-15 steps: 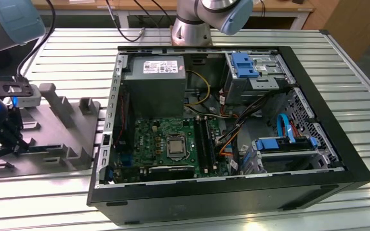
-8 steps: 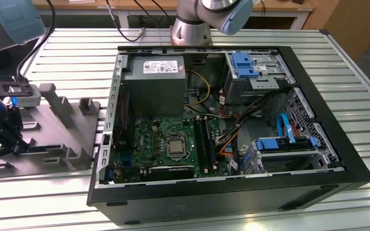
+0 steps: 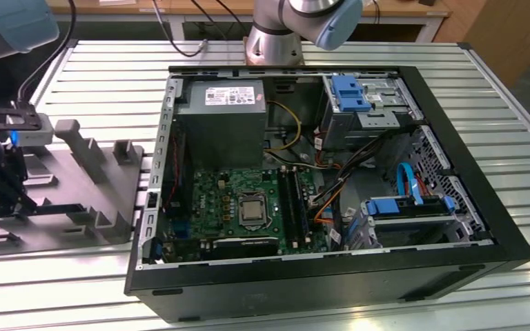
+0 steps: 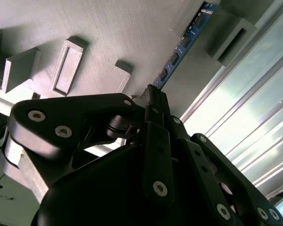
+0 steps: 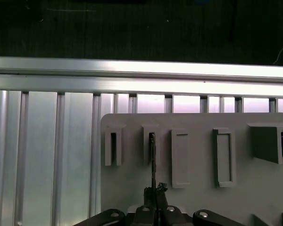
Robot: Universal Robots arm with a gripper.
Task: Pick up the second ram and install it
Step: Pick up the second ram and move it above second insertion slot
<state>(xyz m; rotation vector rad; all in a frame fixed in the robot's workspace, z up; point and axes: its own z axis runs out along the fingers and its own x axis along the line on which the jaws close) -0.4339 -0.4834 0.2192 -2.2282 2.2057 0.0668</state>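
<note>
The second ram [image 4: 185, 41] is a thin blue-edged stick with small black chips, standing on edge in a slot of the grey fixture tray [image 4: 108, 33]. My gripper [image 4: 153, 92] is shut on its near end, and the far end sits in a tray block. In the first wrist view the second ram [image 5: 153, 157] appears edge-on, running from my gripper [image 5: 153, 191] into a narrow slot. In the exterior view my gripper [image 3: 5, 201] hangs over the tray's [image 3: 108, 189] left end, with the second ram [image 3: 60, 206] reaching toward the computer.
The open computer case [image 3: 449, 172] lies at the exterior view's right of the tray, its motherboard [image 3: 237, 200] and long black socket strips [image 3: 290, 196] exposed. Cables and blue drive brackets [image 3: 350, 93] crowd the case's right side. The arm's base [image 3: 275, 41] stands behind. All rests on a slatted metal table [image 3: 108, 76].
</note>
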